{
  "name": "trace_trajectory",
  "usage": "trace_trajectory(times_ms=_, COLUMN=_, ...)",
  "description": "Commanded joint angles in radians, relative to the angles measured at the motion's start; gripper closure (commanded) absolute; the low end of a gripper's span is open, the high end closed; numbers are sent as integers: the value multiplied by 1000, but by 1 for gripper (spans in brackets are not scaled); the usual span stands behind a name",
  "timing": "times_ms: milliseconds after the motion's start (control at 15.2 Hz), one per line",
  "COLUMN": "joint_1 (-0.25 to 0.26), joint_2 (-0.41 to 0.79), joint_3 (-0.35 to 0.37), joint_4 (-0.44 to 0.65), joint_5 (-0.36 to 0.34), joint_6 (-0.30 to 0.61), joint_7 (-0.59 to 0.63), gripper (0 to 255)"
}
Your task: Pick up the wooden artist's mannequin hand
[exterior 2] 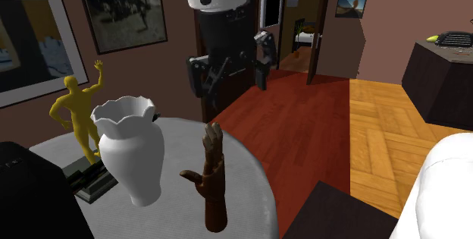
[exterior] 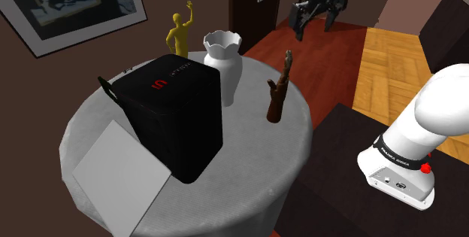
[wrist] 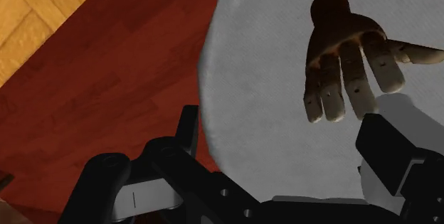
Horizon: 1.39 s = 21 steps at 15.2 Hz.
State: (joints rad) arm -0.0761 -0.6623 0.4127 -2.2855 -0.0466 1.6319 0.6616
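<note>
Brown wooden hand (exterior: 279,92) stood upright on the grey round table (exterior: 289,164), with the gripper (exterior: 314,26) open above it.
From the shoulder view's left, a white sheet (exterior: 113,175), a black box (exterior: 177,111), a yellow figure (exterior: 180,36) and a white vase (exterior: 223,62) stood before the hand, which was below the fingers (wrist: 395,151). These were spread apart and held nothing. The hand lay beneath and beyond them, nearer one finger than the other, touching neither, close to the table's rim above the red floor (wrist: 107,80).
</note>
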Motion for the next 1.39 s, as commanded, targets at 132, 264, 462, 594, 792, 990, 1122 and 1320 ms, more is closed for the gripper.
trace_trajectory(times_ms=132, joint_1=-69, joint_2=135, joint_3=174, joint_4=65, joint_5=-2, joint_6=-18, joint_7=296, gripper=0)
trace_trajectory(times_ms=264, joint_1=-111, joint_2=227, joint_3=264, joint_4=118, joint_5=-19, joint_6=-35, joint_7=448, gripper=0)
trace_trajectory(times_ms=462, joint_1=-177, joint_2=402, joint_3=399, joint_4=215, joint_5=-74, joint_6=-70, joint_7=694, gripper=0)
trace_trajectory(times_ms=594, joint_1=-210, joint_2=553, joint_3=484, joint_4=292, joint_5=-140, joint_6=-106, joint_7=878, gripper=0)
trace_trajectory(times_ms=792, joint_1=-202, joint_2=616, joint_3=497, joint_4=297, joint_5=-171, joint_6=-96, joint_7=949, gripper=0)
trace_trajectory(times_ms=990, joint_1=-200, joint_2=631, joint_3=500, joint_4=268, joint_5=-181, joint_6=-60, joint_7=966, gripper=0)
trace_trajectory(times_ms=1122, joint_1=-199, joint_2=644, joint_3=501, joint_4=250, joint_5=-188, joint_6=-37, joint_7=978, gripper=0)
trace_trajectory(times_ms=1320, joint_1=-199, joint_2=647, joint_3=502, joint_4=246, joint_5=-191, joint_6=-31, joint_7=982, gripper=255)
